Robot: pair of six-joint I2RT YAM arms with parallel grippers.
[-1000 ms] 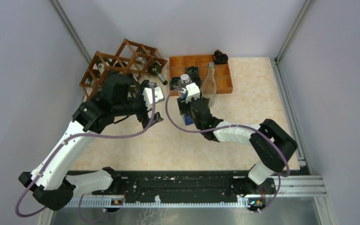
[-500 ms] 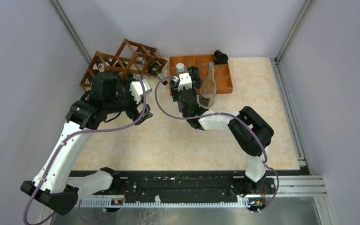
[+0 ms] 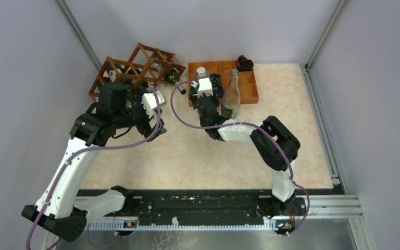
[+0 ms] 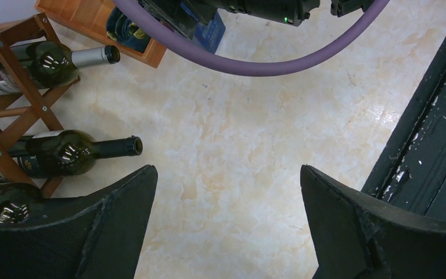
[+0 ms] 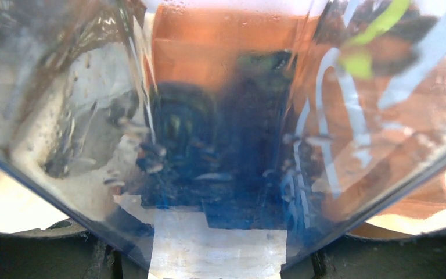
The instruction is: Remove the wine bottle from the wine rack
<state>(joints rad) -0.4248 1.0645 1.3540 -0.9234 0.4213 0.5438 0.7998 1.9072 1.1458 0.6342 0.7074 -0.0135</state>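
The reddish-brown wine rack [image 3: 135,66] stands at the back left, and its slats [image 4: 11,110] also show in the left wrist view. Dark green wine bottles lie in it: one with a silver neck [image 4: 52,58], one with a dark neck [image 4: 69,154], and a third at the frame edge [image 4: 3,206]. My left gripper [image 3: 155,131] [image 4: 226,171] hangs open over bare tabletop just right of the rack, holding nothing. My right gripper [image 3: 206,99] [image 5: 220,256] is shut on a clear bottle with a blue label [image 5: 220,145] and a silver cap [image 3: 201,71], held at the orange tray.
An orange-brown compartment tray [image 3: 249,89] [image 4: 75,14] sits at the back centre. A clear brownish bottle [image 3: 232,96] stands just in front of it. A black object [image 3: 245,63] lies at its far edge. Grey walls close in the left, back and right. A black rail [image 4: 430,133] runs along the near edge.
My right arm has carried the blue-labelled bottle away from me to the tray. My left arm has drawn back to the left, closer to the rack, gripper still open.
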